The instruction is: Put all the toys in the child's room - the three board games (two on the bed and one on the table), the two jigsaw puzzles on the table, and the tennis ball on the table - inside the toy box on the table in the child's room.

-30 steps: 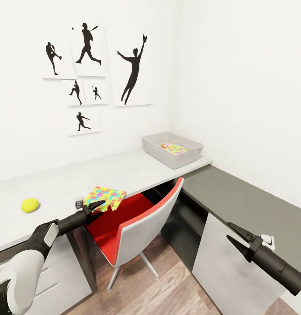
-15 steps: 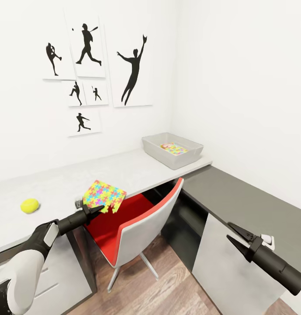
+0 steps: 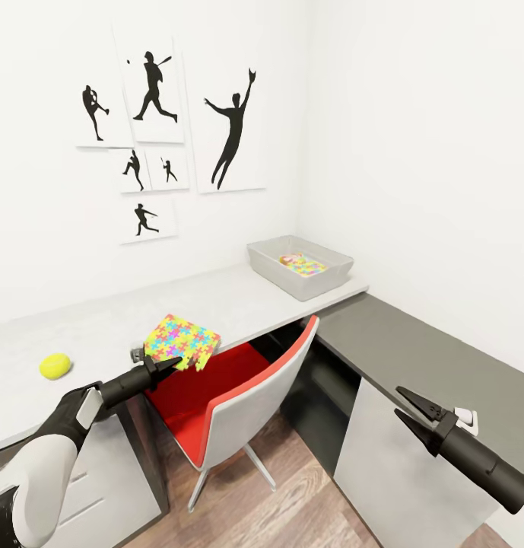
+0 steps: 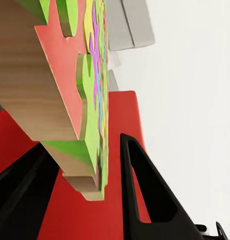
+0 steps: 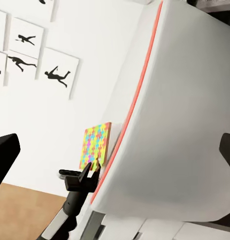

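On the pale desk top (image 3: 102, 323), far left, the tennis ball (image 3: 55, 365) is seen lying alone, not yet collected. Next along, the left gripper (image 3: 169, 365) is closed on the near edge of a jigsaw puzzle (image 3: 182, 341), which is held tilted, partly over the desk's front edge and above the red seat of the chair (image 3: 239, 396); in the left wrist view the sheet's edge (image 4: 89, 145) is pinched between the two dark fingers (image 4: 145, 195). An edge grip is judged to suit so thin a sheet, and the lift to be for carrying it toward the toy box (image 3: 301, 266) at the desk's far corner. Inside that bin a second puzzle (image 3: 304, 266) is already lying, with something small beside it that cannot be made out. Over the dark lower section (image 3: 436, 358) the right gripper (image 3: 408, 407) is held idle, fingers parted and empty, well apart from everything.
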`<state>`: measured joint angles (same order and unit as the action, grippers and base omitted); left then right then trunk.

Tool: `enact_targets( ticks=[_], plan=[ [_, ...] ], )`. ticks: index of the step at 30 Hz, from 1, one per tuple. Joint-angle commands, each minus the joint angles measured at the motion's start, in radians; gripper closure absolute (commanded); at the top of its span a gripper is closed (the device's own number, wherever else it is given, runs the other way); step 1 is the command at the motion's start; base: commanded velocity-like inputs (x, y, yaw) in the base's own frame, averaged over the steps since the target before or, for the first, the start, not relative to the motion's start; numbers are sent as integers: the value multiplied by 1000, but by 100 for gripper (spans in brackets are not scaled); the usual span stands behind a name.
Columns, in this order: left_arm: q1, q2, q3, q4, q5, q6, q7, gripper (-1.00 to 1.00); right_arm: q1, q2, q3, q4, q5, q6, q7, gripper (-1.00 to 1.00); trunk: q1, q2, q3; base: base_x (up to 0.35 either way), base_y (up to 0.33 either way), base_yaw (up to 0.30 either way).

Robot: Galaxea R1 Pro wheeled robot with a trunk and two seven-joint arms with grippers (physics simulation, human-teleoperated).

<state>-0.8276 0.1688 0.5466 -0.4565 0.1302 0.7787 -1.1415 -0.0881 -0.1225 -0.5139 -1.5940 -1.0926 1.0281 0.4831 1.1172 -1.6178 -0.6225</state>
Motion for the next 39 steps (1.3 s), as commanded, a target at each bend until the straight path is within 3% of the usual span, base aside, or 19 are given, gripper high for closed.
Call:
enact_targets(
  ticks=[1, 10, 15, 21, 25, 27, 31, 36, 39],
  plan=[
    [-1, 0, 2, -1, 0, 7, -2, 100, -1, 0, -2, 0, 8, 4, 9, -100, -4, 7, 2, 0, 0, 0],
    [-5, 3, -1, -12, 0, 25, -4, 100, -1, 0, -2, 0, 8, 4, 9, -100, -39, 70, 30, 0, 0, 0],
    [-11, 2, -7, -71, -2, 109, -4, 100, -1, 1, -2, 0, 8, 4, 9, -100, -58, 105, 46, 0, 0, 0],
    [-12, 4, -10, -138, -3, 236, -3, 100, -1, 1, 0, 0, 8, 4, 7, -100, -58, 105, 46, 0, 0, 0],
    [-11, 9, -8, -169, -2, 252, -13, 100, -1, 1, 0, 0, 8, 3, 6, -100, -62, 112, 49, 0, 0, 0],
    [-11, 15, -11, -174, -2, 254, -56, 100, -1, 1, 0, 0, 8, 3, 6, -100, -69, 126, 56, 0, 0, 0],
    [-11, 27, -53, -178, -6, 256, -170, 100, -1, 1, 0, 0, 8, 3, 6, -100, -85, 154, 68, 0, 0, 0],
    [-11, 58, -138, -179, -6, 258, -213, 100, -1, 1, 0, 0, 8, 3, 7, -100, -104, 189, 84, 0, 0, 0],
    [-11, 64, -153, -179, -6, 258, -234, 100, -1, 1, 0, 0, 8, 3, 7, -100, -115, 210, 93, 0, 0, 0]
  ],
)
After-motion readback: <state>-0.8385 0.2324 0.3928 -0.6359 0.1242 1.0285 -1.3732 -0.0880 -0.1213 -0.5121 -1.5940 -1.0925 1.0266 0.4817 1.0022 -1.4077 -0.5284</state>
